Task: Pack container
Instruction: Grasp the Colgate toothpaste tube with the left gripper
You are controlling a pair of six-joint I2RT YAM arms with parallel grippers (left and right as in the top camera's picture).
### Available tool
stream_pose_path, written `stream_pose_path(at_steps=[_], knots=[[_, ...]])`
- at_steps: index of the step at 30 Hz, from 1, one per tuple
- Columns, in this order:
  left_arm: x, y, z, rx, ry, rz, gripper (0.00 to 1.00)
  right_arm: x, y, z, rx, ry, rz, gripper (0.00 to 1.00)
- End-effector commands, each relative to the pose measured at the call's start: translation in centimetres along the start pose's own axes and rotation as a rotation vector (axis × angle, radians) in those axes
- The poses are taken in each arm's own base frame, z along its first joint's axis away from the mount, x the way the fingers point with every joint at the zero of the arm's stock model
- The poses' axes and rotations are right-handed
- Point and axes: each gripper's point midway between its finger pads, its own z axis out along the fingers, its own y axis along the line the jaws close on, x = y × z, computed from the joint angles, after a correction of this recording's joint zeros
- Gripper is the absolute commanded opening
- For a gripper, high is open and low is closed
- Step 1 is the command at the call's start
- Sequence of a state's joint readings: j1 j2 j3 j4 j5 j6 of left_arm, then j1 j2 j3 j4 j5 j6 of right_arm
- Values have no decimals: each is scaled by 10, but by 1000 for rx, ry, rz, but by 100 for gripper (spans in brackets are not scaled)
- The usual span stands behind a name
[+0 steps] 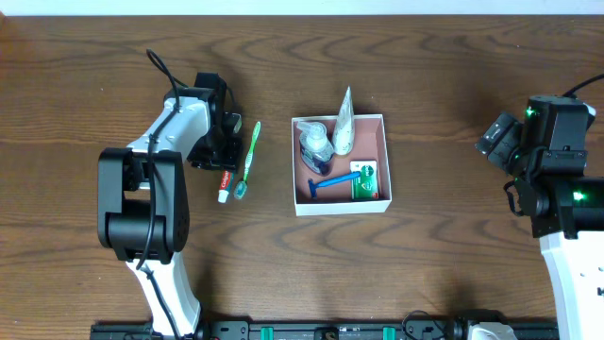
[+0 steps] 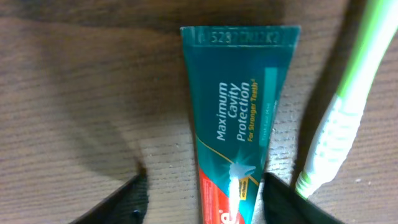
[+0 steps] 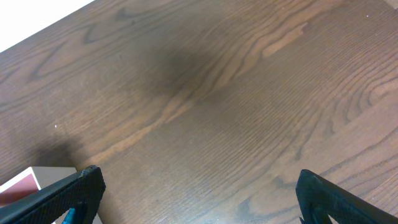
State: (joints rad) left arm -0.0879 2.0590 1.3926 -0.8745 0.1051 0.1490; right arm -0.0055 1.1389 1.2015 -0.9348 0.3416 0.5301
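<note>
Left jaws are parted with a finger on each side of a toothpaste tube and not clamped on it. Right jaws are spread wide with nothing in them.

Overhead: I see the left gripper (image 1: 219, 142) low over the toothpaste tube (image 1: 225, 185), whose red end sticks out toward me. A green toothbrush (image 1: 251, 157) lies just beside the tube on the container's side. The container (image 1: 340, 205) sits mid-table, between the arms. It is square and shallow, with thin white walls and a dusty pink floor. Inside are a small clear bottle (image 1: 315, 145), a white tube (image 1: 343, 123) leaning over the far wall, a blue razor (image 1: 329, 183) and a green packet (image 1: 364, 179). The right gripper (image 1: 493, 138) is well apart from the box.

Left wrist: the left gripper (image 2: 204, 183) has its dark fingers (image 2: 127, 200) flanking the teal tube (image 2: 239, 118), which is printed "Maximum Cavity Protection". The toothbrush (image 2: 339, 124) lies at the right.

Right wrist: the right gripper (image 3: 199, 199) hangs over bare wood table (image 3: 217, 93), fingers (image 3: 68, 194) far apart. A container corner (image 3: 25, 182) shows at lower left.
</note>
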Motion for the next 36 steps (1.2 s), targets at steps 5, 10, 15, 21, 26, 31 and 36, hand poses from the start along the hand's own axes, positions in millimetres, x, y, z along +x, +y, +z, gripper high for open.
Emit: stream_pose_path(at_steps=[5,10,15,21,26,31,36], knots=[[8,-3,6,18,40,5,30,-4,-4,-1,16,-14,3,99],[7,-4,-22,12,19,6,29,-4,-4,-1,16,-14,3,99],[5,-5,-87,-9,-70,8,28,-4,-4,-1,16,-14,3,99],[14,-45,-166,57,-260,83,28,-4,-4,-1,16,-14,3,99],[28,-92,-201,49,-371,230,27,-4,-4,-1,16,-14,3,99],[26,-74,-203,-140,-389,212,44,-4,-4,-1,16,-14,3,99],[-6,-48,-169,-143,-417,76,63,-4,-4,-1,16,-14,3,99]])
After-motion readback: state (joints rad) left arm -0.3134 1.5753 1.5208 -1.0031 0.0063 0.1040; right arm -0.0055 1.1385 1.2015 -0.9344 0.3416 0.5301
